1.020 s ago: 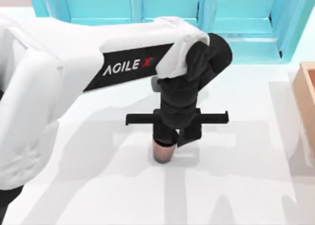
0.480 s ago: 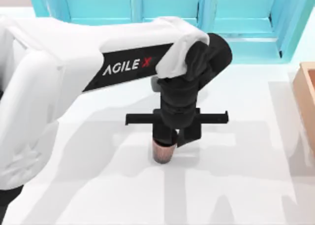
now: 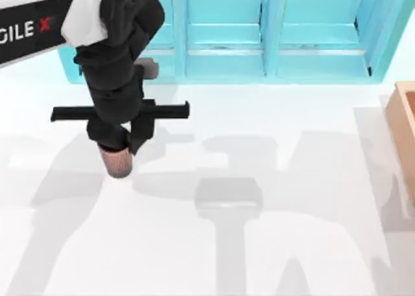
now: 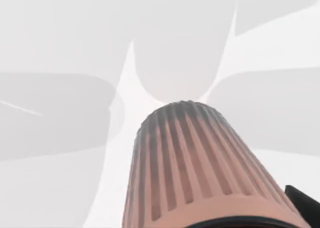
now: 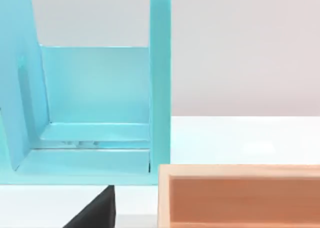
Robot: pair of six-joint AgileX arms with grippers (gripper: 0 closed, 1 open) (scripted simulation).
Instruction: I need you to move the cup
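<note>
The left gripper (image 3: 117,155) hangs over the left part of the white tabletop (image 3: 279,244), pointing straight down from its black wrist, and its jaws are closed on the cup (image 3: 117,162), which sticks out just below them. The cup is a small reddish-brown tumbler, narrower than the black crossbar above the jaws. In the left wrist view the cup (image 4: 200,173) runs away from the jaws as a tapered body covered in fine vertical ribs, salmon-brown near the jaws and shading greyer toward its far, narrower end; a dark rim curves across it right at the jaws. Whether its base touches the tabletop or hangs just above it cannot be told. Behind the jaws, along the far edge of the tabletop, stands a turquoise shelf unit (image 3: 272,30) with open compartments. Well off to the right of the jaws, at the tabletop's right edge, is a light wooden box (image 3: 403,121); the right wrist view shows that box (image 5: 240,195) beside the shelf unit (image 5: 100,113).
</note>
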